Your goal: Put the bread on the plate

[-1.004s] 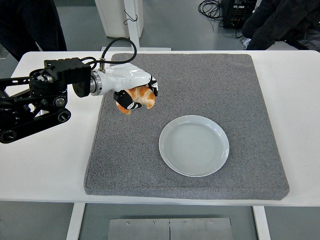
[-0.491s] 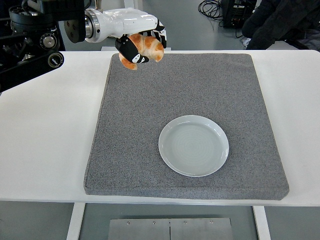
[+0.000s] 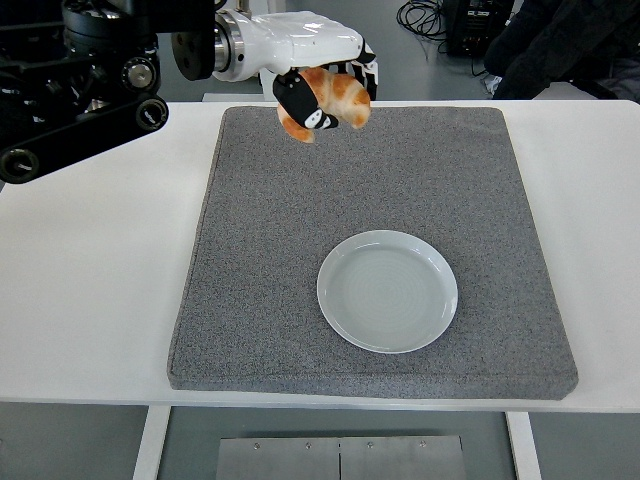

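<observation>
A golden-brown croissant (image 3: 337,97) hangs in the air over the far edge of the grey mat, held in my left hand (image 3: 322,88). That hand has a white shell and black fingers curled round the bread. Its black arm comes in from the upper left. The pale round plate (image 3: 388,291) lies empty on the mat, nearer to me and to the right of the hand, well below it in the picture. My right arm does not show.
A thick grey foam mat (image 3: 260,260) covers most of the white table (image 3: 90,290). Dark clothing of a person (image 3: 570,40) shows at the top right, with cables on the floor beyond the table.
My left hand has risen with the croissant off the mat's left part, then moved right along the far edge toward the plate's side.
</observation>
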